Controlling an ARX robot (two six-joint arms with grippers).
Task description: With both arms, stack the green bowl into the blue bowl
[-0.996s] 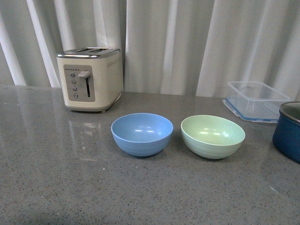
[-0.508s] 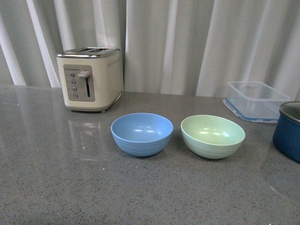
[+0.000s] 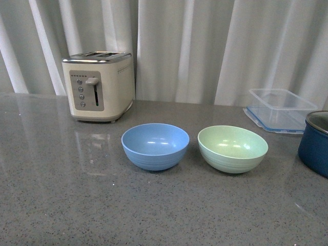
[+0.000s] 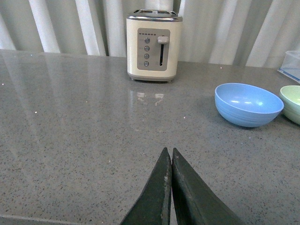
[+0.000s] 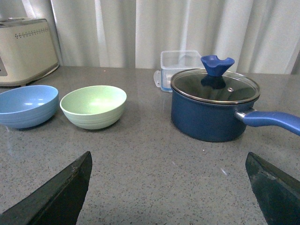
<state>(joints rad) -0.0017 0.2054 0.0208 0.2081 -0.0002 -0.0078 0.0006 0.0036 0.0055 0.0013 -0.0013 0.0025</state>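
Note:
The blue bowl [image 3: 155, 145] and the green bowl [image 3: 232, 148] stand upright side by side on the grey counter, blue on the left, a small gap between them. Both are empty. Neither arm shows in the front view. In the left wrist view my left gripper [image 4: 168, 151] is shut and empty, low over bare counter, well short of the blue bowl [image 4: 248, 104]; only an edge of the green bowl [image 4: 292, 103] shows there. In the right wrist view my right gripper [image 5: 168, 161] is open wide and empty over the counter, with the green bowl [image 5: 93, 106] and blue bowl [image 5: 27, 106] ahead.
A cream toaster [image 3: 98, 85] stands at the back left. A clear blue-rimmed container [image 3: 279, 110] sits at the back right. A dark blue pot [image 5: 213, 110] with glass lid and handle [image 5: 272, 120] stands right of the green bowl. White curtains hang behind the counter.

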